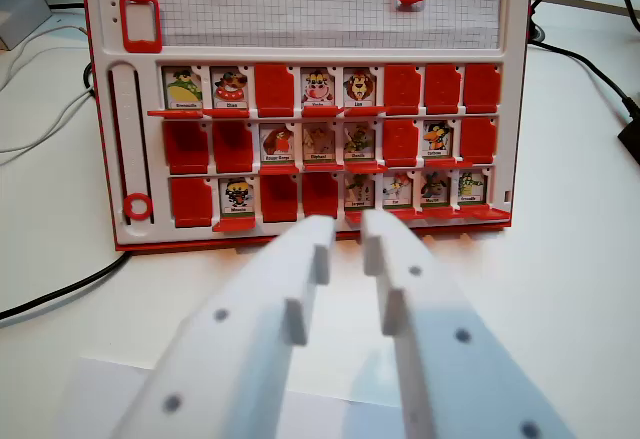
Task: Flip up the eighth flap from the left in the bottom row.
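Gripper (345,231) is seen nearest in the wrist view — white fingers parted narrowly, nothing held, tips just short of the board (305,109). Bottom row is read left to right: eighth flap (471,188) sits at the far right end, picture showing, its red lip low at the front edge. Flap is judged light, thin, stiff plastic, hinged — best nudged under that lip, not pinched. It lies ahead and well to the wrist view's right of the fingertips, apart from them.
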